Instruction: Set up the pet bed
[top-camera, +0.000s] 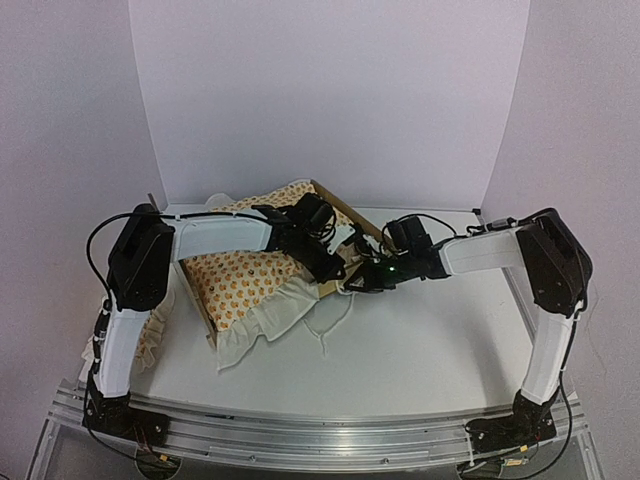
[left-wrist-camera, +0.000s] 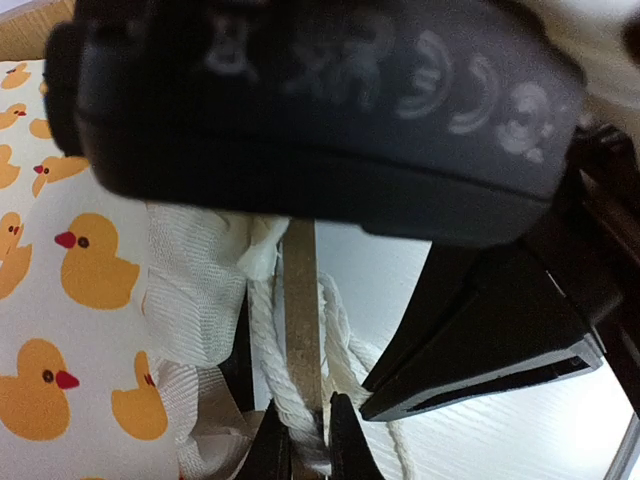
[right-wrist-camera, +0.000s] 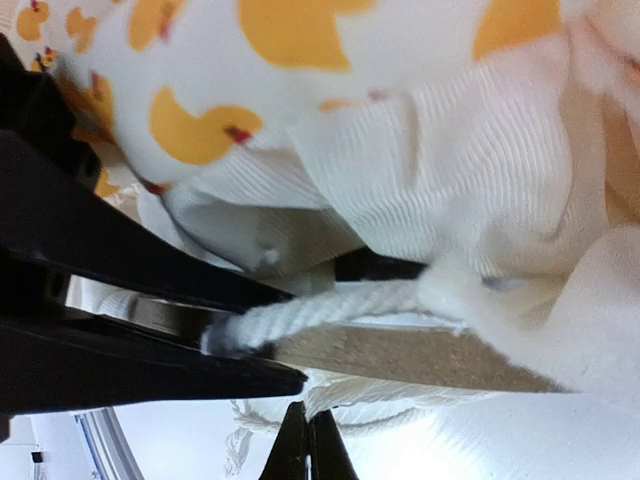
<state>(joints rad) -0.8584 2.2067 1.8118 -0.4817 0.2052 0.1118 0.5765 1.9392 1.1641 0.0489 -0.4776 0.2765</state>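
The pet bed shows as a plywood edge (top-camera: 330, 195) beneath the cream duck-print cushion (top-camera: 245, 280) that lies across it. Both grippers meet at the bed's right corner. My left gripper (top-camera: 338, 268) is shut on a white tie cord (left-wrist-camera: 265, 340) right beside the thin wooden rail (left-wrist-camera: 300, 300). My right gripper (top-camera: 358, 283) is shut, and a second strand of cord (right-wrist-camera: 400, 395) runs from its tips (right-wrist-camera: 308, 440) below the rail (right-wrist-camera: 420, 355). The cushion's ruffle (right-wrist-camera: 480, 160) hangs over the rail. Most of the frame is hidden under fabric.
A small matching ruffled pillow (top-camera: 155, 335) lies behind the left arm at the table's left edge. Loose cord (top-camera: 330, 320) trails onto the white table (top-camera: 420, 350). White backdrop walls close off the back and sides. An aluminium rail (top-camera: 320, 435) runs along the front.
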